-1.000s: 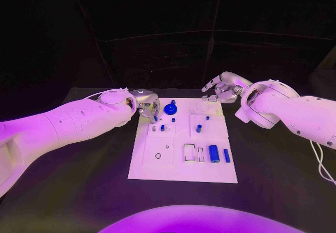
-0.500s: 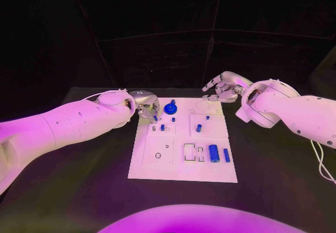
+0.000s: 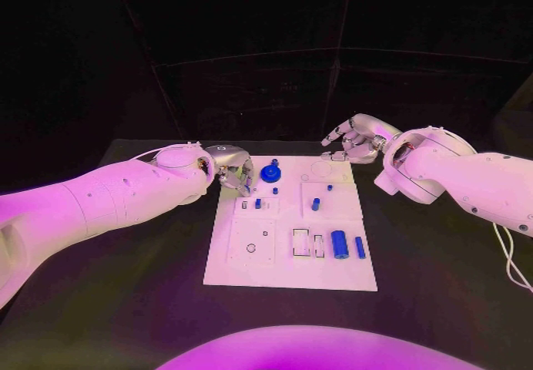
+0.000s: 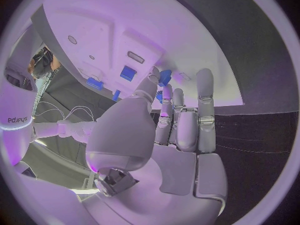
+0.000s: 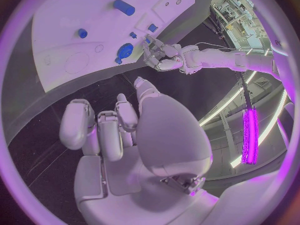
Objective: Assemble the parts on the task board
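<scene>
The round blue part (image 3: 270, 174) sits at the task board's (image 3: 291, 274) far-left corner beside the left hand (image 3: 232, 167), whose thumb and fingertips hold a small blue part, so approach slowly, while the right hand (image 3: 353, 144) hovers curled, holding nothing.

- You can read one word: "sharpa", upside down in dark letters on the white arm (image 4: 14, 116) at the rim of the left wrist view.
- You get no readable print on the task board (image 3: 291, 266): marks there are outlines and holes, no letters or numbers.
- You'll find no label legible on either hand's casing.
</scene>
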